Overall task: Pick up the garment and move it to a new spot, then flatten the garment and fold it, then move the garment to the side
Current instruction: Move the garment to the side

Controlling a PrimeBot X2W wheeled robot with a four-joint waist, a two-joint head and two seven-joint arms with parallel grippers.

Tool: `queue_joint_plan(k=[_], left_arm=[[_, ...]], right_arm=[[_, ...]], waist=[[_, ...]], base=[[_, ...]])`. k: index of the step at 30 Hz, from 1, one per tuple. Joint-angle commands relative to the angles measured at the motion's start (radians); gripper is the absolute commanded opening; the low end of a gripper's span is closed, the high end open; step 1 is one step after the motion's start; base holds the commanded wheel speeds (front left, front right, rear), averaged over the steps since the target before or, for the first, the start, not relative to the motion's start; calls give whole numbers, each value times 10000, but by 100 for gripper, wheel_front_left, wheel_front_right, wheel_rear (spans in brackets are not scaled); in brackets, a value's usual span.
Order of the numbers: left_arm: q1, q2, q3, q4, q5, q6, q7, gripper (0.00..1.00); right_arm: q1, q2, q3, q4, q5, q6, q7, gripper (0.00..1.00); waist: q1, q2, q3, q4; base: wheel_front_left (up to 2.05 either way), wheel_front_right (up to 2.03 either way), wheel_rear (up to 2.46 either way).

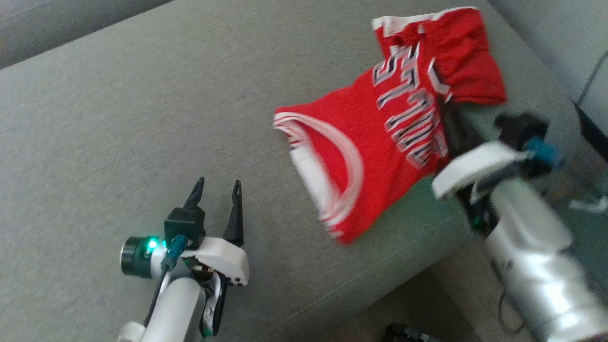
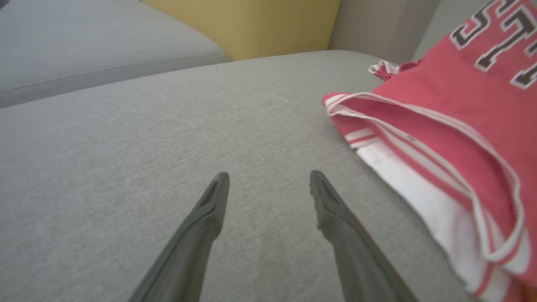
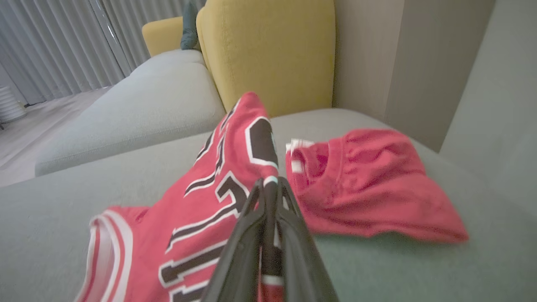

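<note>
Upper right of the head view: garment [image 1: 380,142], one red sleeveless jersey with white-striped trim and dark, white-edged lettering, lying crumpled on a grey cushion [image 1: 118,118]. One part is bunched toward the top edge of the frame; the armhole end trails toward the centre and the cushion's near edge. Same garment at the right edge of the left wrist view [image 2: 453,138] and across the lower centre of the right wrist view [image 3: 188,226], where a fold of it is lifted into a peak. Right gripper [image 3: 270,184]: jaws closed together on that raised fold, red cloth and a strip of white trim pinched between the two dark fingers; its pale forearm [image 1: 532,237] enters from the lower right of the head view, blurred. Left gripper [image 1: 216,187], lower left of the head view: fingers spread wide, nothing between them, over the cushion, well apart from the garment. Also at bottom centre of the left wrist view [image 2: 268,180], with the garment's striped edge to the right of its fingertips, not touching. Background, upper centre of the right wrist view: yellow armchair [image 3: 268,50] behind the cushion; grey curtains [image 3: 54,42] at upper left.
</note>
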Motion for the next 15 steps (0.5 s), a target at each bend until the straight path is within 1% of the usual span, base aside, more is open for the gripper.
queue_joint_plan(k=[1, 4, 8, 11, 14, 15], left_arm=[[-301, 47, 282, -289, 112, 39, -122, 100], [-382, 47, 297, -281, 183, 45, -122, 100], [-450, 47, 302, -314, 261, 43, -122, 100], [-459, 47, 335, -355, 283, 54, -122, 100], [-443, 47, 365, -394, 281, 81, -122, 100], [-443, 47, 365, -394, 281, 81, -122, 100]], right_arm=[[-741, -152, 37, -119, -221, 65, -82, 0], [-1613, -401, -384, 529, -619, 65, -94, 0], [-2656, -1081, -1343, 1565, -1432, 65, -123, 0], [-3145, -1618, -2213, 2154, -1963, 65, -140, 0], [-3392, -2085, -3127, 2361, -2418, 65, -146, 0], [-3392, -2085, -3127, 2361, -2418, 65, -146, 0]], waist=[[0, 0, 261, 423], [0, 0, 463, 823], [0, 0, 681, 1258], [0, 0, 778, 1430], [0, 0, 818, 1488], [0, 0, 818, 1488]], base=[[0, 0, 0], [0, 0, 0], [0, 0, 0], [0, 0, 0], [0, 0, 0], [0, 0, 0]])
